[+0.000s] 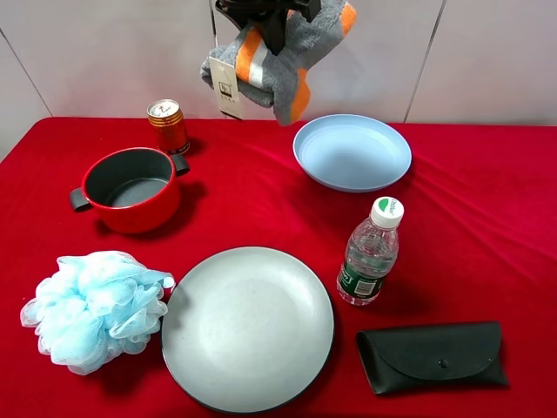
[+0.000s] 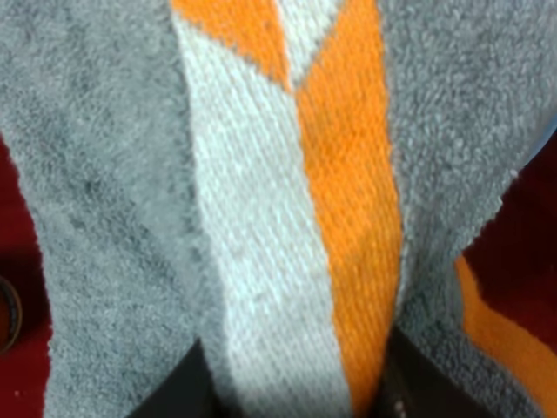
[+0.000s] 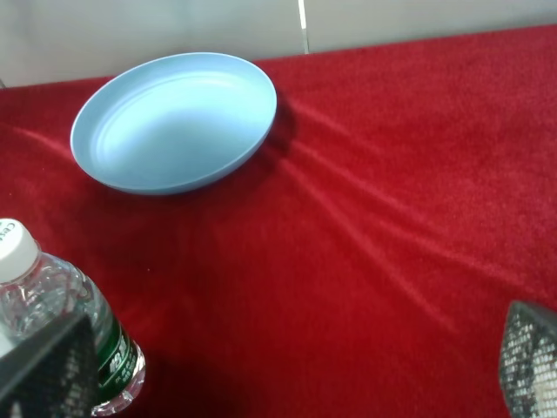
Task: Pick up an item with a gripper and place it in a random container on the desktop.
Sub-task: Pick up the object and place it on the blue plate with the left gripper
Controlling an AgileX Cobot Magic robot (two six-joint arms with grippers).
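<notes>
My left gripper [image 1: 270,13] is shut on the grey sock with orange and white stripes [image 1: 278,65] and holds it high above the back of the red desktop [image 1: 487,218]. The sock's pale tag [image 1: 228,87] hangs on its left. The light-blue plate [image 1: 352,152] lies just right of and below the hanging sock. In the left wrist view the sock [image 2: 261,218] fills the frame, pinched between the black fingers [image 2: 174,392]. My right gripper [image 3: 287,383] is open and empty, high over the cloth, with the plate [image 3: 174,122] ahead of it. It does not show in the exterior view.
A red two-handled pot [image 1: 130,187] and a small can [image 1: 167,124] stand at the back left. A light-blue pouf [image 1: 96,309] lies front left. A large grey dark-rimmed plate [image 1: 248,326] lies front centre. A water bottle [image 1: 370,252] and a black glasses case [image 1: 431,355] are at the right.
</notes>
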